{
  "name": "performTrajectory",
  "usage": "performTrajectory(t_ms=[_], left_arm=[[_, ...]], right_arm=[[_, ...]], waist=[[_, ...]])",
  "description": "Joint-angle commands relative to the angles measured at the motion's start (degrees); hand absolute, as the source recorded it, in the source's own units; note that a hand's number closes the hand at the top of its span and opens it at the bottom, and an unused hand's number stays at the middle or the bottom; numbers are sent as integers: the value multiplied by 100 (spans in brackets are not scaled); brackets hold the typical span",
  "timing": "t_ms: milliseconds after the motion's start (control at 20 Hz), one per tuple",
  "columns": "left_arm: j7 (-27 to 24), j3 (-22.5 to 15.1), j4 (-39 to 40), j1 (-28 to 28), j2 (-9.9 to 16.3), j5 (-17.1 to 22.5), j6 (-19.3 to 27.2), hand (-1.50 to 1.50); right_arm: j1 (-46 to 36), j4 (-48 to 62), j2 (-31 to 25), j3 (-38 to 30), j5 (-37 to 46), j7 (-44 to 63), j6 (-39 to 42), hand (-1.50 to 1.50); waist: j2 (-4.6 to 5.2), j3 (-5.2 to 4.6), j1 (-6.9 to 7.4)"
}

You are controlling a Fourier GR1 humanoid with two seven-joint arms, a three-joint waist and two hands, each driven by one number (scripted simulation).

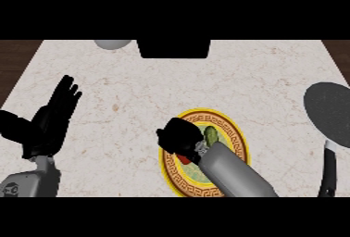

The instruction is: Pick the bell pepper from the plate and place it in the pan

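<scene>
**Marble counter, pepper not yet lifted off the plate**

Black against the pale marble counter [205, 83], the right hand [179, 136] sits low over the gold-rimmed plate [236, 132] in the lower middle of the frame, its grey forearm coming in from the bottom edge. The fingers are curled down onto the plate's left half, and they appear to be closing round the bell pepper [184, 159]: a small patch of red shows just under the hand, and a green bit peeks out at its right side (whether that green belongs to the pepper or to something else on the plate, I cannot tell). Most of the pepper is hidden by the hand.

So the pepper is at the plate, inside or under the curled fingers, and I judge the grasp to be just forming or just made; no lift is evident.

The dark pan [333, 113] lies at the right edge of the frame, well apart from the plate, handle pointing toward the bottom. It holds nothing visible. What is left: lifting, carrying rightward, and setting the pepper in the pan.

The left hand [49, 121] rests released at the left of the frame, fingers straight and pointing up.
</scene>
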Motion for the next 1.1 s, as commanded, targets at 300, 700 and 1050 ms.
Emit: performTrajectory(t_ms=[300,700,1050], left_arm=[[74,269,-23,98,66,-76,273,0],[122,86,132,-190,104,-52,39,0],[127,-105,-188,27,-124,-106,103,0]], right_arm=[[134,129,-730,-3057,-252,3224,-689,150],[-1022,-474,-1028,-3578,1063,6115,-1110,150],[-1663,-595,-1216,-3967,1115,6579,-617,150]], waist=[[6,5,-695],[14,-5,-175],[36,6,-2]])
